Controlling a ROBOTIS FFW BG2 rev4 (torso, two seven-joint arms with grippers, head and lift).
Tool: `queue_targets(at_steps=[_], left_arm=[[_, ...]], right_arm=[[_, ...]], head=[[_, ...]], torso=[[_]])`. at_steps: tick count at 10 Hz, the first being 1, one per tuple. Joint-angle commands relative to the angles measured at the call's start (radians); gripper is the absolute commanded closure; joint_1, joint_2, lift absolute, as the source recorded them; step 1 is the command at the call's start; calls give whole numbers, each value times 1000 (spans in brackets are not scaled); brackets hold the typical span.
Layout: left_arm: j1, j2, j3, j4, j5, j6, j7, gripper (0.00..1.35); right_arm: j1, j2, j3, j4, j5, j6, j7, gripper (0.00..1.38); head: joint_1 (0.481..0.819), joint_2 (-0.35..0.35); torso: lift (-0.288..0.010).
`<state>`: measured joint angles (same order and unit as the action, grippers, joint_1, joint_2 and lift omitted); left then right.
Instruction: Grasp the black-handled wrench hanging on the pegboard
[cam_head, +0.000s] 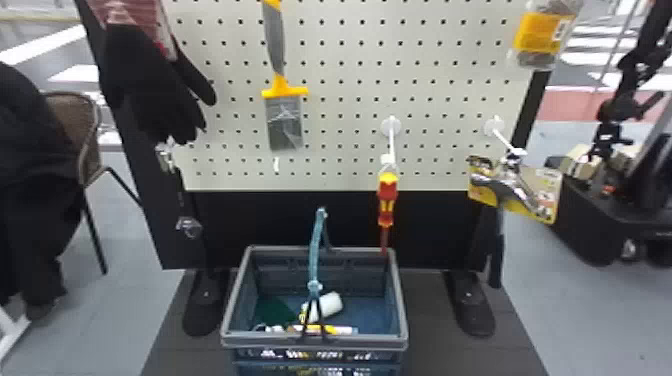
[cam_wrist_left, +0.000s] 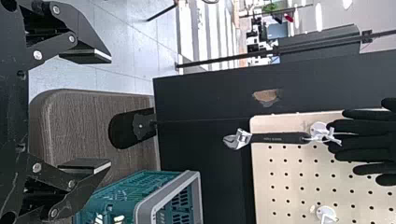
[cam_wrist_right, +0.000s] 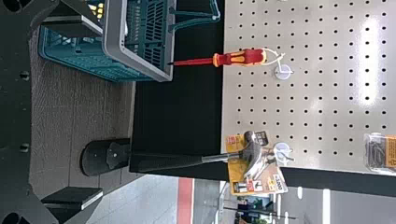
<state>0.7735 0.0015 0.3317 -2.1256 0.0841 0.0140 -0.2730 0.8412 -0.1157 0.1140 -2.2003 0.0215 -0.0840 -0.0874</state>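
The left gripper (cam_wrist_left: 93, 109) hangs with its two flat fingers (cam_wrist_left: 86, 51) spread part way and nothing between them. It is held low over the table (cam_wrist_left: 84, 112) and faces the left edge of the pegboard (cam_wrist_left: 299, 186). The black-handled wrench (cam_wrist_left: 275, 138) hangs well apart from it on a white hook (cam_wrist_left: 320, 131) at that edge of the board. The wrench sits just beside a black glove (cam_wrist_left: 369, 140), with its silver jaw end down against the dark panel (cam_wrist_left: 201, 102) below. The corner of the teal basket (cam_wrist_left: 161, 193) sits on the table nearer the gripper. From the wrist camera, the tool lies roughly in line with the gap between the fingers, though a little off centre. By that showing the task has hardly begun: no contact has been made and the wrench sits undisturbed on its hook. The whole approach, the closing on the handle and the lift off the hook appear to be left to do. The right gripper (cam_wrist_right: 77, 109) is wide open and likewise empty. It waits low before the board's right side, where a hammer (cam_wrist_right: 196, 161) and a red-and-yellow screwdriver (cam_wrist_right: 233, 59) hang.
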Motion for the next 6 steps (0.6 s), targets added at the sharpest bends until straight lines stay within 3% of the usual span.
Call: queue_targets(at_steps=[1,6], left_arm=[[-2,-4,0,-1,0,6,0,475],[-2,-4,0,-6,-1,10,0,521]], right_arm=[[-1,-1,0,0,0,1,0,98],[1,1,0,-7,5,13,0,98]], head=[[549,0],[549,0]], torso=[[-100],[-100]])
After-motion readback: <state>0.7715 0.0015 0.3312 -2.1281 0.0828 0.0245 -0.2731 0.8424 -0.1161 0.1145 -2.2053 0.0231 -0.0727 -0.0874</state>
